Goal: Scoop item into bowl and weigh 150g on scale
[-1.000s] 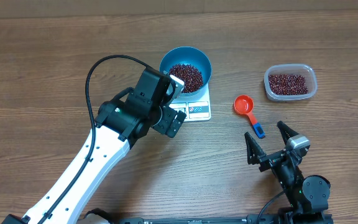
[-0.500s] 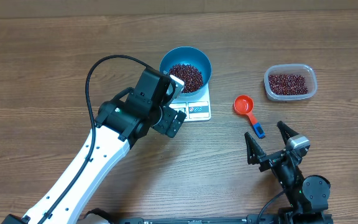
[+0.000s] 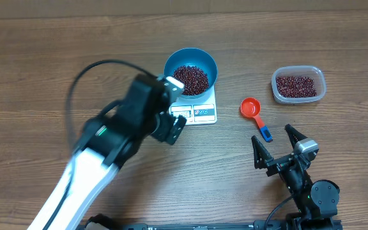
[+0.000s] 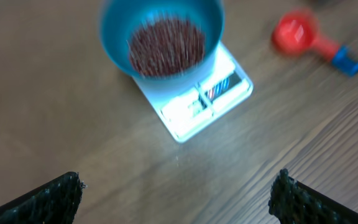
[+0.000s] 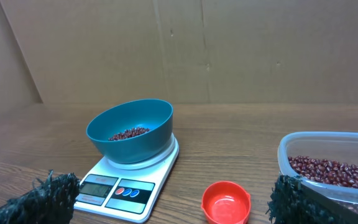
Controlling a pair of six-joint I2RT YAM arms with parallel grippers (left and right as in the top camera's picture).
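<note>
The beans (image 3: 191, 78) are sitting heaped in the blue bowl (image 3: 204, 60), which is resting on the white scale (image 3: 200, 112), so scooping is looking largely done. The display is showing too blurred to confirm the target weight. The red scoop (image 3: 251, 107) is lying empty between the scale and the clear tub (image 3: 298, 97), which is holding more beans. The left gripper (image 4: 176, 199) is hovering wide and empty over the scale. The right gripper (image 3: 273, 138) is sitting wide and empty near the scoop.

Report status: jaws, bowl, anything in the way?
Jaws open and empty on left gripper, right gripper. On scale: bowl holding beans. Beside scale, red scoop on table; nothing blocking.
</note>
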